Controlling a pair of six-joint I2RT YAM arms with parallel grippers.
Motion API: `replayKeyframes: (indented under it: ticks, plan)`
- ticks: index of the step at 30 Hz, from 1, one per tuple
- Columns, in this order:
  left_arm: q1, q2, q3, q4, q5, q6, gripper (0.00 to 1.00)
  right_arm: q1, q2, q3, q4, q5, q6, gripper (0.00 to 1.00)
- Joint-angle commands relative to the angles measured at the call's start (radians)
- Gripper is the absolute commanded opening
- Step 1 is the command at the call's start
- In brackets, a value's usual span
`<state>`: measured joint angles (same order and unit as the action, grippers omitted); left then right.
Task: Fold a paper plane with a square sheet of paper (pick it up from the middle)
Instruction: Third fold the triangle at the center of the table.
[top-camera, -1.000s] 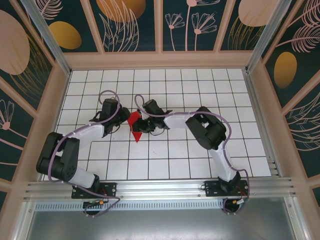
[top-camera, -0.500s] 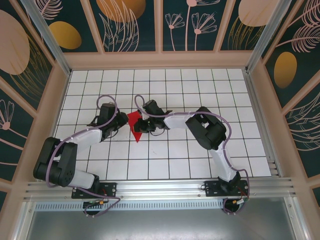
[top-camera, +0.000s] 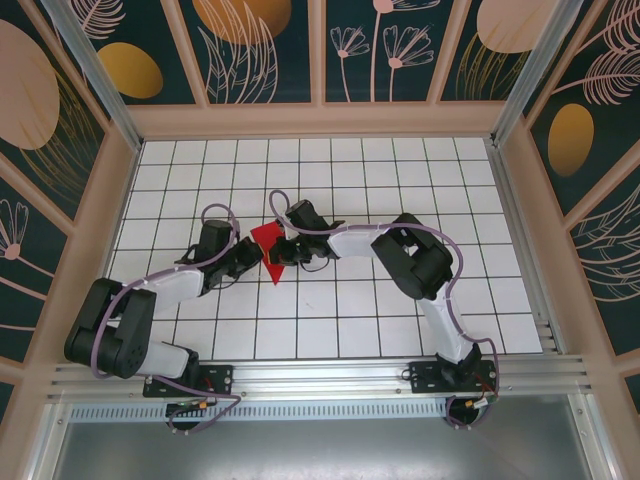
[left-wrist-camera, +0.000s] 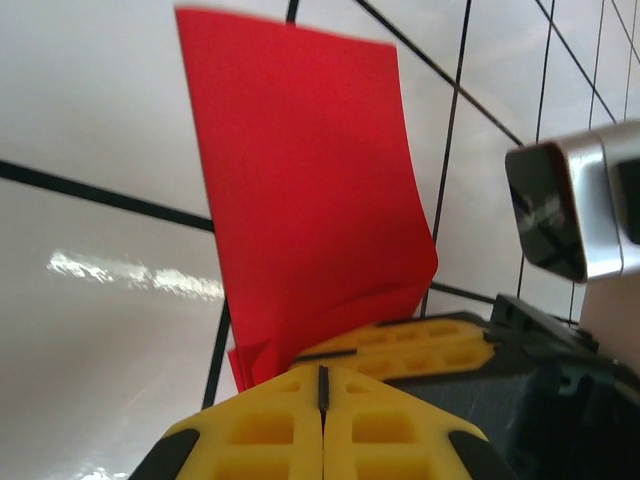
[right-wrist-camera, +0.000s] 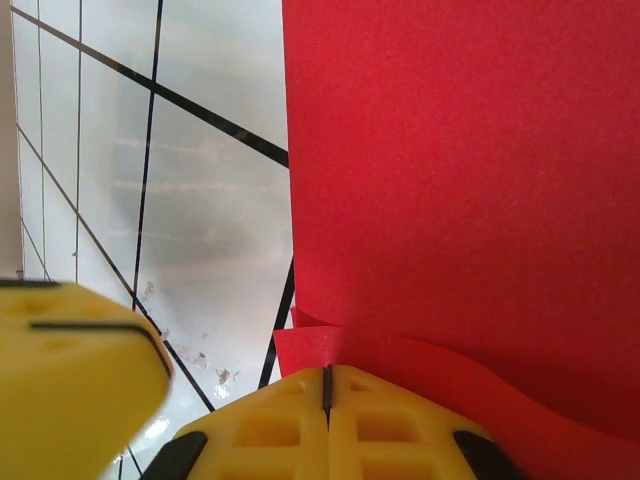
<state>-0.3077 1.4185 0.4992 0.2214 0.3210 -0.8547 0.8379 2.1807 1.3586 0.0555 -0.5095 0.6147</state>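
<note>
The folded red paper (top-camera: 266, 238) is held up off the white gridded table (top-camera: 400, 330), near the middle and a little toward the left edge. The left tool (top-camera: 258, 257) is near the paper's lower edge, its yellow fingers (left-wrist-camera: 260, 430) pressed together, clear of the layers. The right tool (top-camera: 281, 252) pinches the same edge just beside it, fingers (right-wrist-camera: 390, 425) closed on the paper (right-wrist-camera: 460, 180).

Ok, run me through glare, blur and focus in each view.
Left wrist: a glare streak on the white tiles, the red paper fairly sharp, the silver part at right blurred. Right wrist: hazy reflections on the tiles, the near yellow fingers soft. Top external: even light, sharp, faint shadows.
</note>
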Motion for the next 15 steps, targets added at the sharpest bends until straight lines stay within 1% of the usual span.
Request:
replayKeyframes:
  ticks: [1, 8, 15]
  plan:
    - [-0.014, 0.019, -0.016, 0.049, 0.039, -0.014, 0.04, 0.001, 0.025, -0.002, -0.052, 0.042, -0.001, 0.0]
    - [-0.019, 0.071, -0.013, 0.07, 0.032, -0.015, 0.0, 0.001, 0.028, 0.001, -0.056, 0.045, 0.005, 0.0]
    - [-0.018, 0.104, -0.014, 0.057, -0.004, -0.014, 0.0, 0.001, 0.027, 0.0, -0.057, 0.049, 0.009, 0.0]
